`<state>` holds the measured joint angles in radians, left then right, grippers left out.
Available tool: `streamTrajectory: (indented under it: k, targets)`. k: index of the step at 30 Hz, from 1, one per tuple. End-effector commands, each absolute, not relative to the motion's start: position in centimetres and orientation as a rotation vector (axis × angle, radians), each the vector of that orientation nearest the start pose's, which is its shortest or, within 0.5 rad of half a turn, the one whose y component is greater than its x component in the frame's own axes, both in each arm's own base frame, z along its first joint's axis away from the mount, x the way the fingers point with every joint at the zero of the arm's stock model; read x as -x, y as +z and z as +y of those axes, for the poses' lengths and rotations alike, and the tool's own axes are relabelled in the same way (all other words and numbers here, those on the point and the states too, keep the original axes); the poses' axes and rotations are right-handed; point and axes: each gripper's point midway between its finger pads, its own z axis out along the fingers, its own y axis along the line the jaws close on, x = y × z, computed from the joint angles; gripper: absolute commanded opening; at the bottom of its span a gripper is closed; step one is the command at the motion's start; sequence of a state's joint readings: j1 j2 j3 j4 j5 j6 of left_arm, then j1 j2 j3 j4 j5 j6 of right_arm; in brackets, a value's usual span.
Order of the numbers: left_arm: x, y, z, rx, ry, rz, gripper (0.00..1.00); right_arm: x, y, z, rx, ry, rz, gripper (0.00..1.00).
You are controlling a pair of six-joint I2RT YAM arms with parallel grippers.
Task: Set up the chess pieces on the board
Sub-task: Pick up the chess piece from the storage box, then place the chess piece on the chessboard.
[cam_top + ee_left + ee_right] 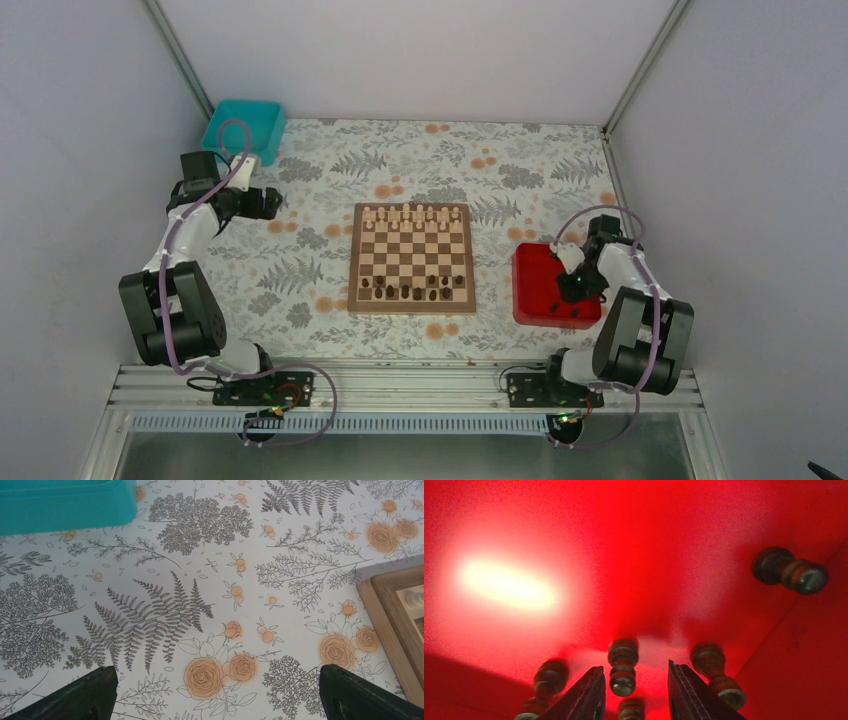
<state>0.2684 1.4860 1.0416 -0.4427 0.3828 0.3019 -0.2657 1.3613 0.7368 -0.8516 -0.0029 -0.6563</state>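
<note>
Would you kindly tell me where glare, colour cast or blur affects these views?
Right wrist: a bright glare patch on the red tray, a red cast, the nearest chess pieces blurred. Left wrist: even light, sharp tablecloth. Top external: soft, even, no glare.

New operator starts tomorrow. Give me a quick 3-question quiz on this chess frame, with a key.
1. Fill in: seen from the arms, the dark pieces on the board stand along its ___ edge.
2. The right gripper reaches into: A teal bin, B red tray, C board.
3. True or false: the left gripper holds a piece.
Key: 1 near; 2 B; 3 false.
</note>
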Motion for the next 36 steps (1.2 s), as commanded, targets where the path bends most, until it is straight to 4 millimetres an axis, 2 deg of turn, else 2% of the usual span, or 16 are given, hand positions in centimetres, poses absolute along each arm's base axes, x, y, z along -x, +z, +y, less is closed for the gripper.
streamTrajectory:
  k: [1, 5, 9, 12, 15, 20, 24, 26, 28, 33, 36]
  targets:
    - [-39.7, 14.2, 4.0, -0.196, -0.241, 2.368, 1.00, -21.3, 2.8, -6.8, 0.579, -0.078, 3.002, 0.35]
    - [-39.7, 14.3, 4.0, -0.196, -0.240, 2.368, 1.00, -21.3, 2.4, -6.7, 0.576, -0.052, 3.001, 0.33]
    - [-39.6, 14.2, 4.0, -0.197, -0.241, 2.368, 1.00, -21.4, 2.2, -6.3, 0.573, -0.007, 2.999, 0.24]
    - [-39.6, 14.1, 4.0, -0.199, -0.243, 2.369, 1.00, -21.6, 2.8, -5.9, 0.578, 0.032, 2.992, 0.16]
    - [-39.7, 14.1, 4.0, -0.198, -0.242, 2.369, 1.00, -22.4, 4.6, -5.6, 0.586, 0.053, 2.955, 0.12]
    - [-39.7, 13.8, 4.1, -0.195, -0.246, 2.375, 1.00, -24.9, 9.4, -4.0, 0.640, 0.072, 2.871, 0.10]
    - [-39.7, 13.7, 4.1, -0.194, -0.241, 2.375, 1.00, -27.0, 11.9, -0.5, 0.770, 0.031, 2.853, 0.11]
    - [-39.7, 13.9, 4.2, -0.194, -0.237, 2.372, 1.00, -28.8, 13.7, 2.6, 0.883, 0.014, 2.802, 0.11]
    - [-39.7, 13.9, 4.2, -0.191, -0.231, 2.372, 1.00, -30.3, 14.9, 5.1, 0.956, 0.108, 2.752, 0.11]
    - [-39.7, 13.8, 4.5, -0.183, -0.208, 2.370, 1.00, -32.6, 16.5, 11.5, 1.165, 0.253, 2.636, 0.10]
    - [-39.9, 13.3, 4.8, -0.174, -0.199, 2.380, 1.00, -33.2, 15.3, 15.1, 1.304, 0.277, 2.614, 0.10]
